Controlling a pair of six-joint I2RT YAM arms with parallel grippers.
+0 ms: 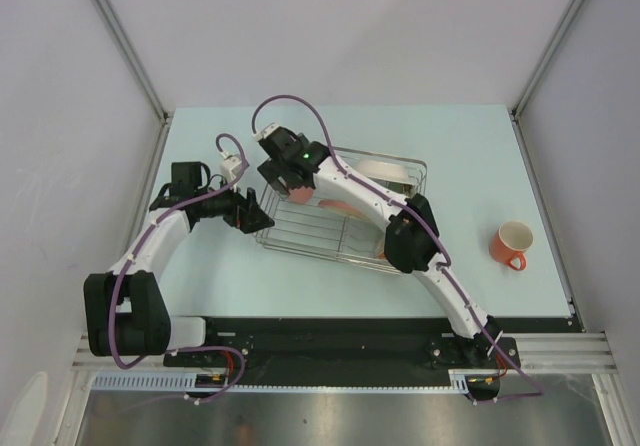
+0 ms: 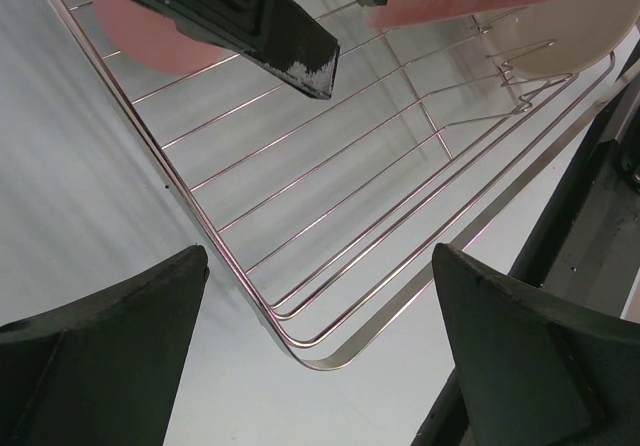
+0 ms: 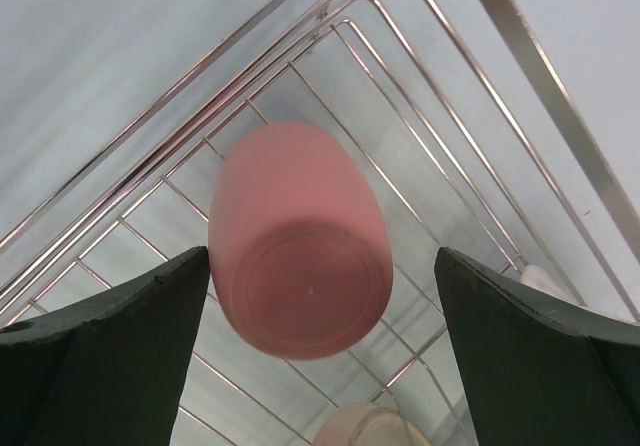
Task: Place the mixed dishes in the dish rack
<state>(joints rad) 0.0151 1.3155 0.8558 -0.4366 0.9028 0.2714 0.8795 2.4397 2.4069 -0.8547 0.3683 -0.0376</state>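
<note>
Hovering, right gripper and left gripper both spread wide, empty; I fear the loose coral-pink cup rolling on dish rack wires.

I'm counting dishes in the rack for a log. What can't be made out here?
Top view: the right arm covers much of the dish rack; of the pink cup only a sliver shows.
Right wrist view: a pale dish is cut off by the bottom edge; kind unclear.
Left wrist view: the right gripper hides most of the cup; the dishes at top right are blurred and cropped.
</note>
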